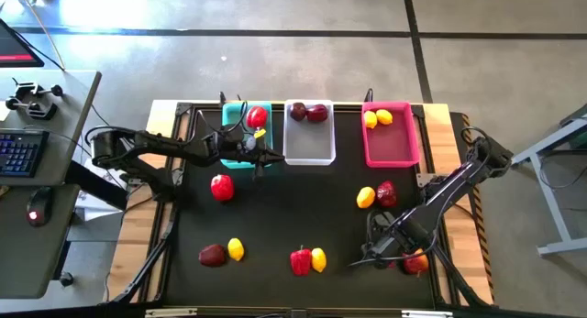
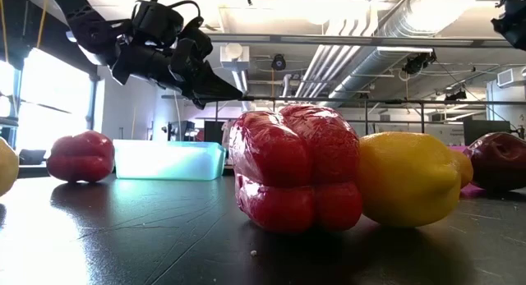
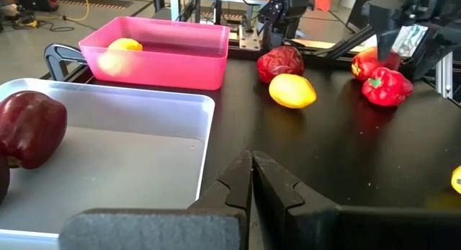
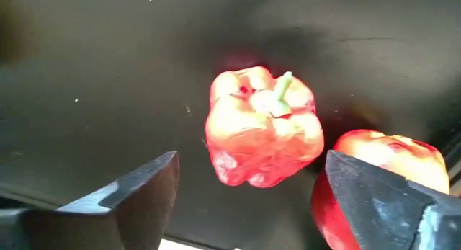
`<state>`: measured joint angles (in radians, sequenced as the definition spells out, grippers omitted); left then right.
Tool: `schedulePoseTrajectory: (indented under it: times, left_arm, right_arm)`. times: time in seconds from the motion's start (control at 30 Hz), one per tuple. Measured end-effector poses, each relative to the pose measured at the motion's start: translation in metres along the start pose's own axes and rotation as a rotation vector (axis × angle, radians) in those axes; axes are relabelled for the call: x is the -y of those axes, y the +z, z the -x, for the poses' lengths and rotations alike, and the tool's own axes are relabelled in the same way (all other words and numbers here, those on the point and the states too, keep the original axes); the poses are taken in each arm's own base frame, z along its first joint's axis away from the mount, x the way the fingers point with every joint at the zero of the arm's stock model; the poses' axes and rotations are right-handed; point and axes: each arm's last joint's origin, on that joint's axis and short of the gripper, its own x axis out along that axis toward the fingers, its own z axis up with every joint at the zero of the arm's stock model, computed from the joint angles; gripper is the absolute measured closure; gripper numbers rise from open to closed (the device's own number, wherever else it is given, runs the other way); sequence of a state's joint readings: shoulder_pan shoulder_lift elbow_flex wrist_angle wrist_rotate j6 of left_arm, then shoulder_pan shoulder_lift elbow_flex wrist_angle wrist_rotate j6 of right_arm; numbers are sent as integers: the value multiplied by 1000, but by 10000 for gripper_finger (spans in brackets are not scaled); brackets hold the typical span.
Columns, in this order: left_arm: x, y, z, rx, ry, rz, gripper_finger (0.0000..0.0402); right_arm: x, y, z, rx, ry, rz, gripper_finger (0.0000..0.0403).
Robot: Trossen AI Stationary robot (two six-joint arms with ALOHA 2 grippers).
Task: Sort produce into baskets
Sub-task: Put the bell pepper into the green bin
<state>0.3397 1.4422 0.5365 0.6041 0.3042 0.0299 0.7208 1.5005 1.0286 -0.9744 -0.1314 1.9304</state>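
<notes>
My right gripper points down, open, over a red pepper and a red apple near the table's near right edge. The pepper lies stem up between and below its fingers, untouched. The apple is partly hidden behind one finger. My left gripper hovers shut and empty in front of the teal basket and the white basket. The teal basket holds a red pepper, the white one two maroon fruits, and the pink basket two lemons.
Loose on the black table are a red pepper, a lemon beside a red pepper, a maroon fruit with a lemon, and a red pepper with a lemon. The table's middle is bare.
</notes>
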Motion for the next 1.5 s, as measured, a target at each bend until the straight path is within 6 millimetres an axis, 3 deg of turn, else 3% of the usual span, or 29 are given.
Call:
schedulePoseTrajectory:
  times: [0.7, 1.07, 1.27, 1.5]
  left_arm:
    - [0, 0, 0, 0, 0, 14, 401]
    - [-1, 0, 0, 1, 4, 69, 401]
    - [-11, 1, 3, 15, 32, 44, 401]
    - [-23, 9, 9, 111, -23, 20, 401]
  right_arm:
    - [-12, 0, -41, 4, -143, 57, 57]
    - [-20, 11, -38, 62, -78, 166, 158]
    - [-25, 38, -9, 291, 69, 294, 158]
    - [-32, 110, 18, 507, 59, 497, 158]
